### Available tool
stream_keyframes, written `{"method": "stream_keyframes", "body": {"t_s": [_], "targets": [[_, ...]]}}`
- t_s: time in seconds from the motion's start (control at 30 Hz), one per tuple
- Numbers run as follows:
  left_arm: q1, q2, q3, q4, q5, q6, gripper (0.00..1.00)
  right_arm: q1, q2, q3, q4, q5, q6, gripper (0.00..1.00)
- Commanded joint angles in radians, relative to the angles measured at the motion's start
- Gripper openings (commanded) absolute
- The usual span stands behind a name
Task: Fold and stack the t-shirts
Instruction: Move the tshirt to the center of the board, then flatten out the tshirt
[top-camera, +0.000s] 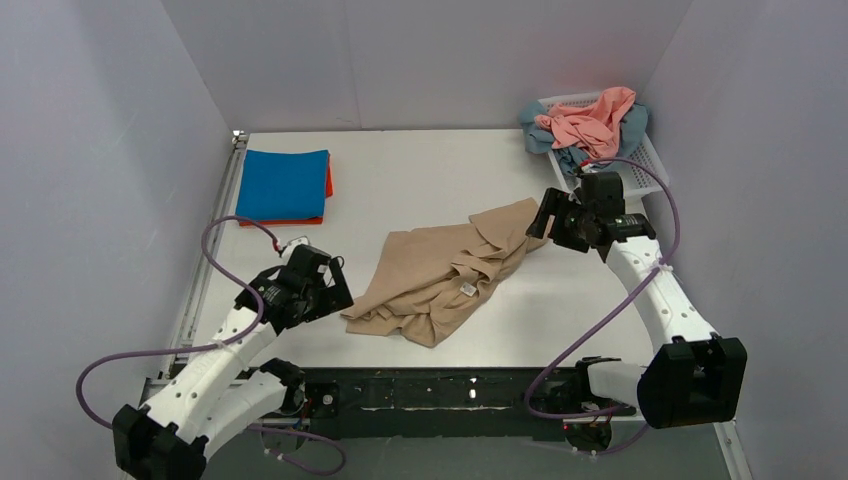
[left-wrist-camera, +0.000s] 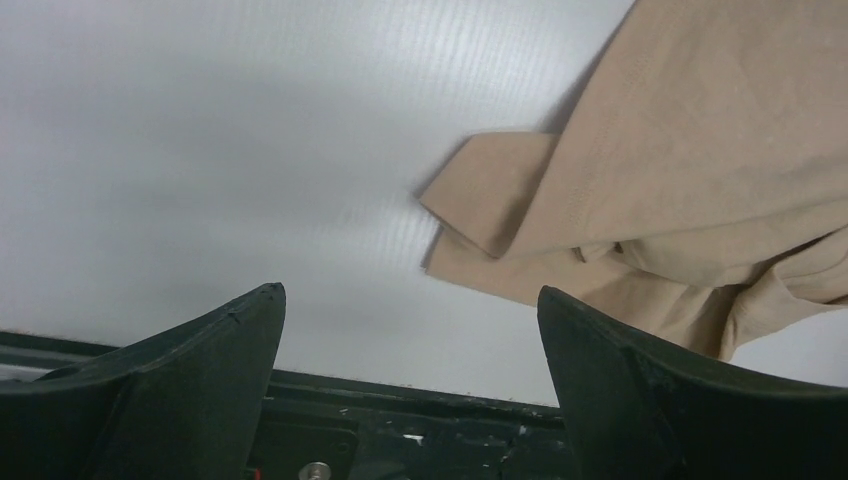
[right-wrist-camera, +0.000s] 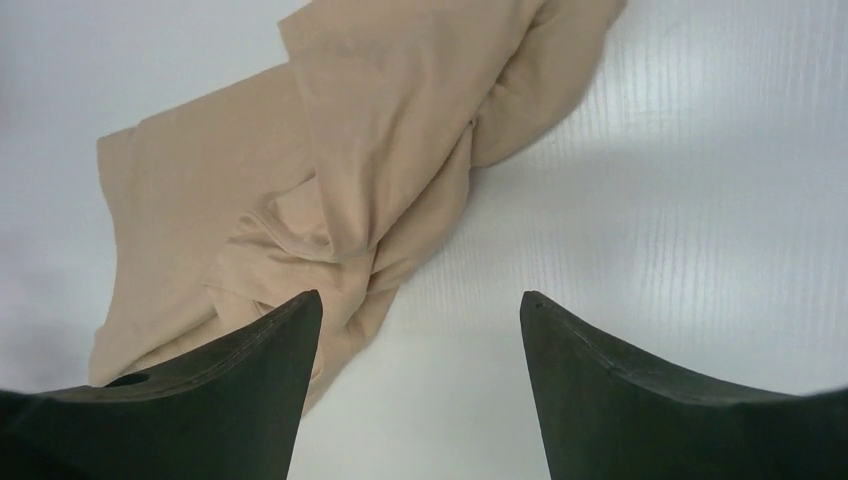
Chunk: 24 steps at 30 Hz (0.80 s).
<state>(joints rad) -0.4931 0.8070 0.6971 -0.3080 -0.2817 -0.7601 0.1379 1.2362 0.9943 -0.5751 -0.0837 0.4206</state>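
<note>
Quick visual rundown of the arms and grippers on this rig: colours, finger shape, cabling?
The left arm and right arm have white link shells with black joint housings. A purple cable loops loosely along each arm to the wrist. The left gripper and right gripper are matte black; their fingers are broad wedges tapering to pointed tips. No readable markings.

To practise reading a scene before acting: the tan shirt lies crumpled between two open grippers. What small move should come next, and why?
Probably lower the right gripper onto the nearest edge of the tan shirt and pinch it, ready to pull the cloth flat. The shirt is bunched and twisted, unfit to fold, and that gripper hangs open just beside it.
</note>
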Motion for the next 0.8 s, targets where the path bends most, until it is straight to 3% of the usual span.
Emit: {"method": "stream_keyframes", "body": {"t_s": [0.0, 0.17, 0.3, 0.5, 0.63, 0.77], "targets": [[0.014, 0.124, -0.015, 0.126, 0.178, 0.027, 0.98, 0.065, -0.062, -0.02, 0.082, -0.057, -0.091, 0.81], [0.019, 0.301, 0.017, 0.186, 0.386, 0.031, 0.98, 0.144, 0.004, -0.007, 0.095, -0.048, -0.06, 0.8], [0.02, 0.355, -0.015, 0.252, 0.526, 0.082, 0.98, 0.219, 0.099, 0.03, 0.086, 0.015, -0.023, 0.8], [0.018, 0.389, -0.046, 0.284, 0.513, 0.119, 0.98, 0.263, 0.227, 0.083, 0.071, 0.05, 0.05, 0.79], [0.018, 0.469, -0.022, 0.295, 0.496, 0.136, 0.89, 0.275, 0.256, 0.078, 0.087, 0.05, 0.101, 0.79], [0.018, 0.543, 0.023, 0.302, 0.492, 0.137, 0.67, 0.289, 0.273, 0.081, 0.074, 0.09, 0.142, 0.78]]}}
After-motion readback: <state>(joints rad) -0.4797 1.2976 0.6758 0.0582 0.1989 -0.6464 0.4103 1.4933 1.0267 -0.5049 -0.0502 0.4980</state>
